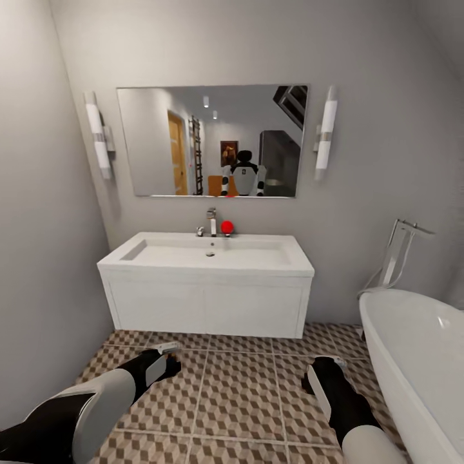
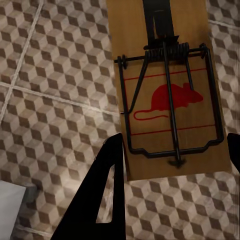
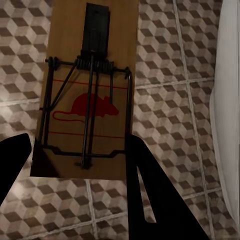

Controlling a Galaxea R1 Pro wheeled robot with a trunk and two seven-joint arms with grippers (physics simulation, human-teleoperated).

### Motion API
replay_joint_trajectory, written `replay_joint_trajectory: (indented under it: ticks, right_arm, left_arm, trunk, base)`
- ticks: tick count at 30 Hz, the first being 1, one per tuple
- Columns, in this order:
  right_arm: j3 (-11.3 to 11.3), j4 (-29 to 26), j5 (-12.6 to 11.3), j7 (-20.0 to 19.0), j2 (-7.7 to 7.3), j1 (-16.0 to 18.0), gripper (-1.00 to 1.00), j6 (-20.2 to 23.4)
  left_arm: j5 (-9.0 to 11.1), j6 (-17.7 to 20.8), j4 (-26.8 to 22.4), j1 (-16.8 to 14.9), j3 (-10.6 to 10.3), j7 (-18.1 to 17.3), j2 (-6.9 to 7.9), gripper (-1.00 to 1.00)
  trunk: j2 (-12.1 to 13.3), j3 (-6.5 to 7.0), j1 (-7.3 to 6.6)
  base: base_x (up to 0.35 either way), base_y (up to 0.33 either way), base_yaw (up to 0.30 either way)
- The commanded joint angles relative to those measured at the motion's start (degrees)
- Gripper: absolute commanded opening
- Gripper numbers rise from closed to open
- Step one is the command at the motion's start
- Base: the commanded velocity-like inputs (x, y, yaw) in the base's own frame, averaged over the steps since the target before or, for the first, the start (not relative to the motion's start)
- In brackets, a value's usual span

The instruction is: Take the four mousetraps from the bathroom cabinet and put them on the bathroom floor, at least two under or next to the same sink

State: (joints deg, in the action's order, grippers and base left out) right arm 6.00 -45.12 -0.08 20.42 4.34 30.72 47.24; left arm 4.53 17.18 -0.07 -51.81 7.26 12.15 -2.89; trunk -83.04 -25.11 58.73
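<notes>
Your left gripper (image 2: 172, 150) pinches a mousetrap (image 2: 170, 95); your right gripper (image 3: 77, 150) clamps another mousetrap (image 3: 90, 95) above the bathroom floor (image 1: 238, 393).

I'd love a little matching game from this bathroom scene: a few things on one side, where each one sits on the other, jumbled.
Things:
1. mirror
2. bathtub
3. red ball
4. mousetrap

Places:
A. between the left gripper's fingers
B. on the wall above the sink
C. by the faucet
D. right of the vanity

Pairs: 1-B, 2-D, 3-C, 4-A
</notes>
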Motion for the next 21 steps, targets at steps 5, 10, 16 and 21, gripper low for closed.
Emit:
replay_joint_trajectory:
  ticks: [5,10,16,21]
  right_arm:
    - [0.15,-0.05,-0.01,0.15,0.06,0.04,-1.00,0.22]
    - [0.15,-0.05,-0.01,0.15,0.06,0.04,-1.00,0.22]
    - [0.15,-0.05,-0.01,0.15,0.06,0.04,-1.00,0.22]
    - [0.15,-0.05,-0.01,0.15,0.06,0.04,-1.00,0.22]
  left_arm:
    - [0.32,0.11,-0.01,-0.05,0.28,0.41,-0.06,-1.00]
    - [0.31,-0.05,-0.01,-0.05,0.24,0.34,-0.09,-1.00]
    - [0.25,-0.53,-0.01,-0.05,0.22,0.24,-0.27,-1.00]
    - [0.22,-0.58,-0.01,-0.05,0.21,0.24,-0.70,-1.00]
  trunk:
    - [-0.04,-0.07,0.00]
    - [-0.04,-0.07,0.00]
    - [-0.04,-0.07,0.00]
    - [-0.04,-0.07,0.00]
  base:
    - [0.003,0.001,-0.237]
    - [0.001,0.000,-0.240]
    - [0.000,0.000,-0.106]
    - [0.000,0.000,-0.019]
